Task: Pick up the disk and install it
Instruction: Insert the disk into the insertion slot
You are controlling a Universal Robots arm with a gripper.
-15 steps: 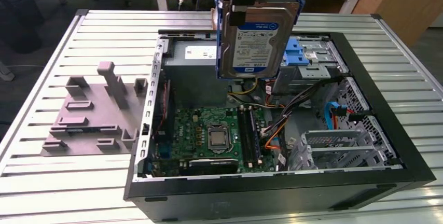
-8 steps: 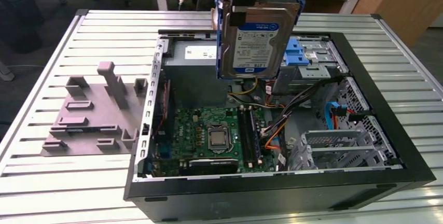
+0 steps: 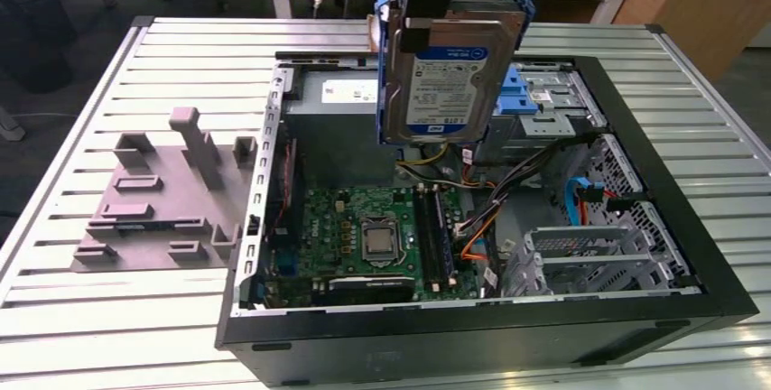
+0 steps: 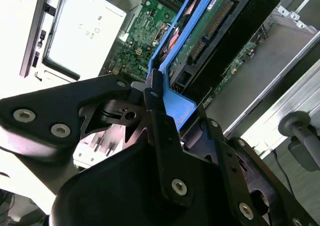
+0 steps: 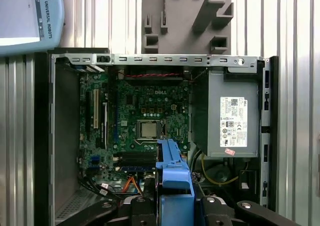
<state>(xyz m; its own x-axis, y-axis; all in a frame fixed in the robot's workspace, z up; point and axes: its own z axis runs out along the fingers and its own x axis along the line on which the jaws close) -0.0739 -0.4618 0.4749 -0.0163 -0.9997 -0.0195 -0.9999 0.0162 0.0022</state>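
The black gripper [image 3: 422, 33] is clamped on the disk [image 3: 449, 78], a flat rectangular silver-grey hard drive in a blue plastic frame. In the second wrist view its black fingers [image 4: 157, 121] press against this blue frame from both sides. The disk hangs upright in the air over the open black computer case [image 3: 482, 329], above the end where the grey metal power-supply box [image 3: 343, 99] sits, and it does not touch the case. Its white and blue label [image 3: 440, 92] is turned toward the exterior camera and carries small dark print. The power-supply box has a white rectangular sticker [image 5: 233, 122] with fine print and symbols. Beside this box lies the green motherboard [image 5: 145, 121] with a square metal processor socket [image 5: 149, 130]. At the exterior view's left, beside the case, a grey plastic fixture plate [image 3: 157, 200] with upright blocks rests on the slatted metal table [image 3: 72, 318].
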